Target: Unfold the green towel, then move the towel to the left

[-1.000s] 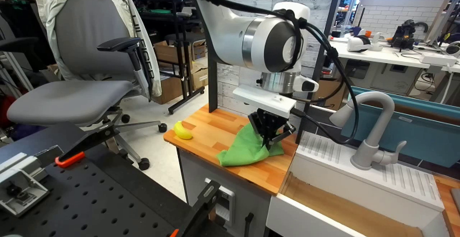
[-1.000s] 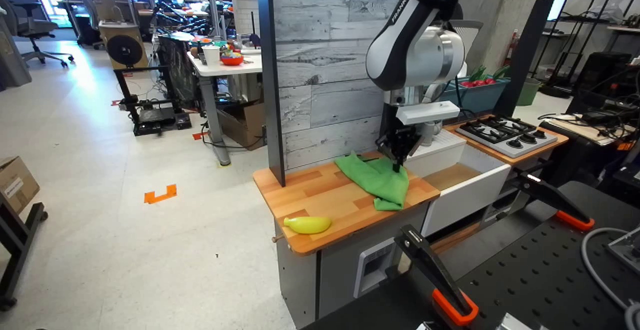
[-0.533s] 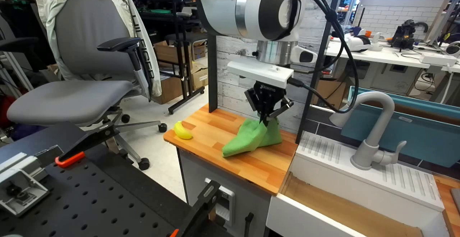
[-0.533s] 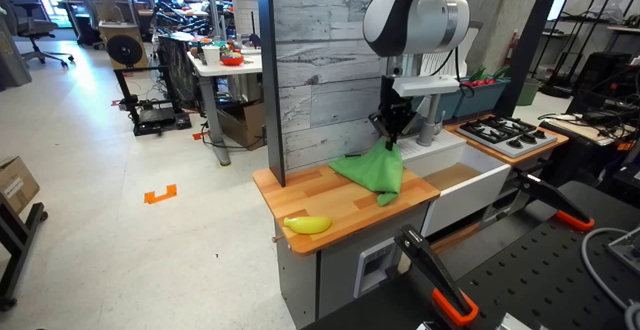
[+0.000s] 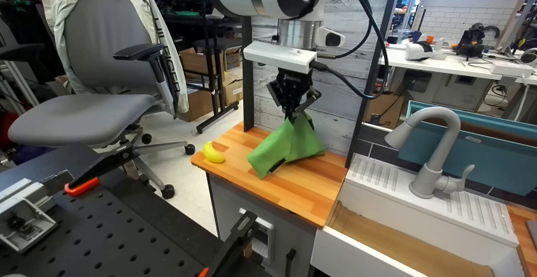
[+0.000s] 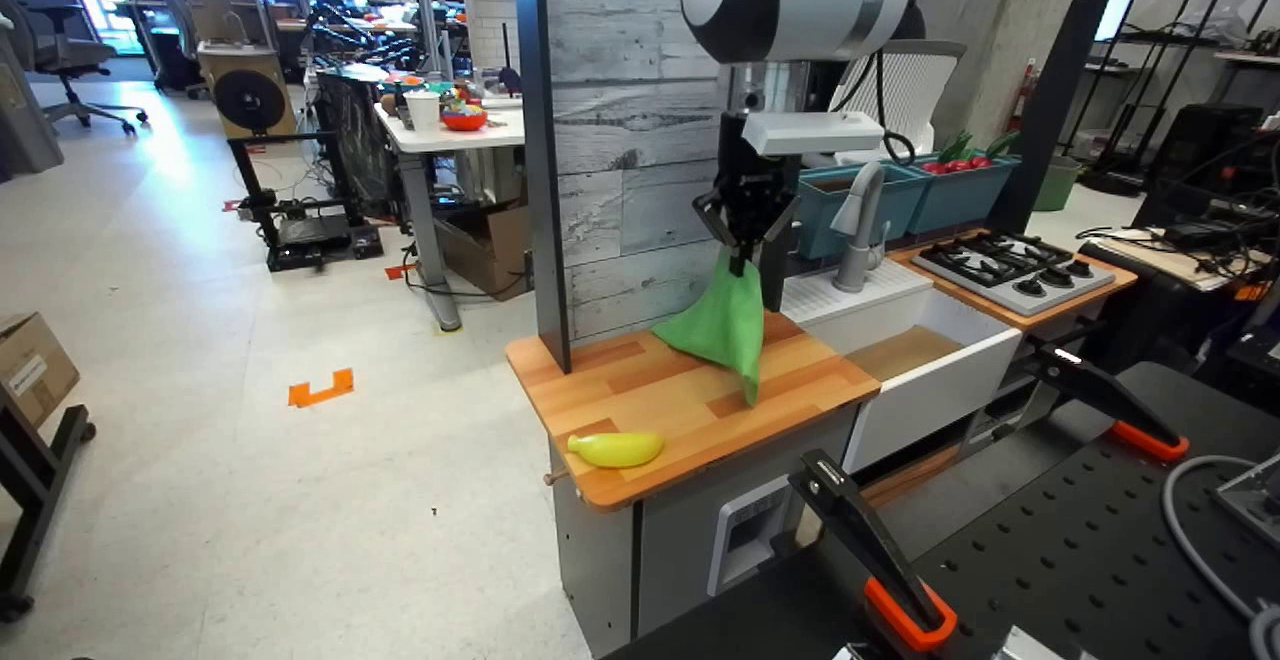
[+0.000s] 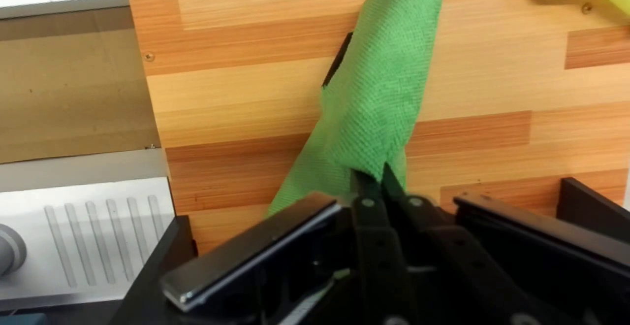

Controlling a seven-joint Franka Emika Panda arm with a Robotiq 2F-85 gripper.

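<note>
The green towel (image 5: 275,145) hangs bunched from my gripper (image 5: 290,117) above the wooden counter. The towel also shows in an exterior view (image 6: 722,318) and in the wrist view (image 7: 386,74). Its top is pinched between the closed fingertips, seen in the wrist view (image 7: 375,175) and in an exterior view (image 6: 738,268). Its lower parts hang down in folds to the counter or close above it. The towel is partly folded, and its far side is hidden in each view. A dark edge (image 7: 337,59) of something shows beside the towel, mostly covered.
A yellow toy banana (image 5: 213,152) lies at the counter's (image 6: 640,390) end away from the sink. A white sink (image 5: 377,235) with a grey faucet (image 5: 438,142) adjoins the other end. A wood-patterned panel (image 6: 640,140) stands along the back.
My gripper has risen, lifting the towel from nearly flat to hanging. It has also shifted toward the banana end of the counter. A dark edge now shows beneath the towel. The banana has not moved.
</note>
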